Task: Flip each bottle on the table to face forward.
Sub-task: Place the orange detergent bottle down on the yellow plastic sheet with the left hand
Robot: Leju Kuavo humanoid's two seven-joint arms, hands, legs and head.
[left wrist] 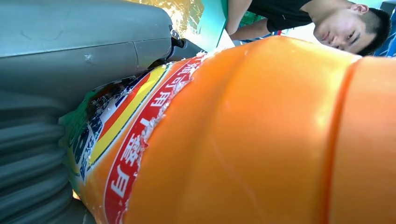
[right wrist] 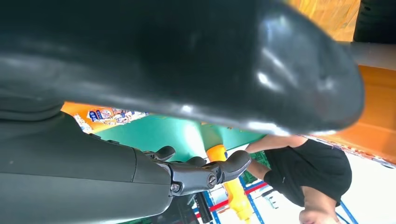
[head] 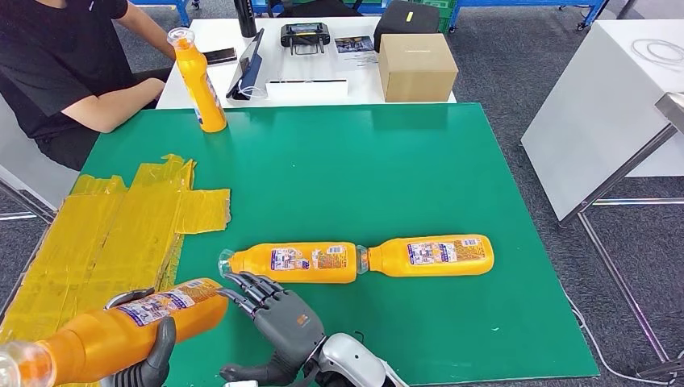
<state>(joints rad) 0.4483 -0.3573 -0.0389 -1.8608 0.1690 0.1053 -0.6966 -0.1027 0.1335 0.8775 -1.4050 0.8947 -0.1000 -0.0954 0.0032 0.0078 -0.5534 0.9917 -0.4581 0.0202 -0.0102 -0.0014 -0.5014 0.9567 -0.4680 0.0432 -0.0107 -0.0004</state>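
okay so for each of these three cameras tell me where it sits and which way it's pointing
Head view: high on the body, looking forward and down at the green table; both hands show, left hand, right hand.
Left wrist view: behind the left hand, close against the held bottle.
Right wrist view: behind the right hand, toward the person.
Shared: the upright bottle, the person.

A green table (head: 339, 169) carries two orange bottles lying end to end near its front edge (head: 294, 263) (head: 431, 255), one upright bottle (head: 198, 81) at its far left corner, and crumpled yellow tape (head: 121, 226) along its left edge.
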